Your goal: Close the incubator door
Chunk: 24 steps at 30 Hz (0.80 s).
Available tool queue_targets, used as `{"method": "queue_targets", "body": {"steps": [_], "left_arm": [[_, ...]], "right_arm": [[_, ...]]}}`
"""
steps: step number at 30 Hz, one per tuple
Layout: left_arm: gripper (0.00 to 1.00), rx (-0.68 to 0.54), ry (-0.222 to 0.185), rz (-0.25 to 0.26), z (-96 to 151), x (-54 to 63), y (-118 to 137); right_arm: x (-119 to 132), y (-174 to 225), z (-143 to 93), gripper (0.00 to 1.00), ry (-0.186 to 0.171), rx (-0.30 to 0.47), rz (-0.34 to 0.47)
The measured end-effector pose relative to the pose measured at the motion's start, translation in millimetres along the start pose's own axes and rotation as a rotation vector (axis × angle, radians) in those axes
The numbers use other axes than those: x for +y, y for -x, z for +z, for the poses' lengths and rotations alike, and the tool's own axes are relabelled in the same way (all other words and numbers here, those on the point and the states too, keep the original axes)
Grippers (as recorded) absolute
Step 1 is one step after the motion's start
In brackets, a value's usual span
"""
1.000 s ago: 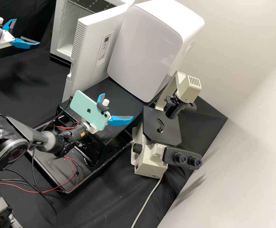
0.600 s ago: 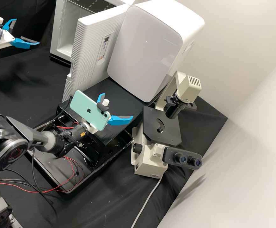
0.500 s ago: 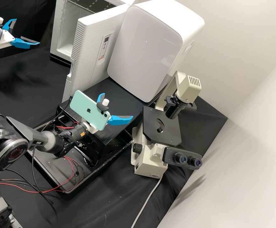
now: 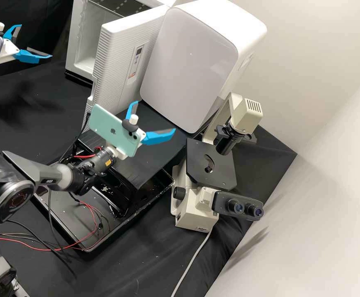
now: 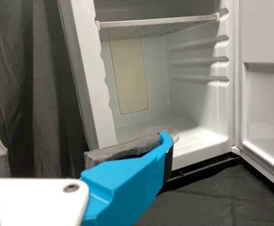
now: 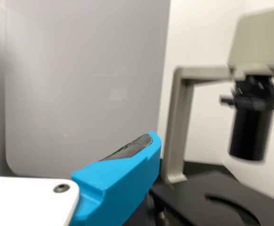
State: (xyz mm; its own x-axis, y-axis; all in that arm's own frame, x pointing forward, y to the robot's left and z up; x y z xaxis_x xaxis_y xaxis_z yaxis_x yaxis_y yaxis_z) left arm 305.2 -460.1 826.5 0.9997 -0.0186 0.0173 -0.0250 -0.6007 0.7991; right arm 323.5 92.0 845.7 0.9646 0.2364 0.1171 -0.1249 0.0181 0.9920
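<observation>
Shows pale, plain walls beside a black-draped bench. Includes a dark, folded curtain. Registers a soft shadow low on one wall.

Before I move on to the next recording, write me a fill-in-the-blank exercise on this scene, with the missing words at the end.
The incubator door is not closed but ____. The phone mounted on the right gripper is coloured ____. The left gripper has its fingers apart and is gripping ____. On the microscope, the flat stage is coloured ____.

Missing words: open; green; nothing; black.
</observation>
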Motion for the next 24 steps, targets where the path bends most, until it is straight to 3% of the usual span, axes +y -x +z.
{"method": "queue_targets", "body": {"steps": [5, 15, 24], "left_arm": [[1.00, 0.000, 0.000, 0.000, 0.0, 0.0, 0.0], [1.00, 0.000, 0.000, 0.000, 0.0, 0.0, 0.0], [1.00, 0.000, 0.000, 0.000, 0.0, 0.0, 0.0]], "right_arm": [[7.7, -18.2, -25.1, 0.00, 0.032, 0.092, 0.042], [7.9, -57.9, -70.6, 0.00, 0.172, 0.232, 0.104], [-9.0, -98.6, -88.6, 0.00, 0.258, 0.232, 0.048]]}}
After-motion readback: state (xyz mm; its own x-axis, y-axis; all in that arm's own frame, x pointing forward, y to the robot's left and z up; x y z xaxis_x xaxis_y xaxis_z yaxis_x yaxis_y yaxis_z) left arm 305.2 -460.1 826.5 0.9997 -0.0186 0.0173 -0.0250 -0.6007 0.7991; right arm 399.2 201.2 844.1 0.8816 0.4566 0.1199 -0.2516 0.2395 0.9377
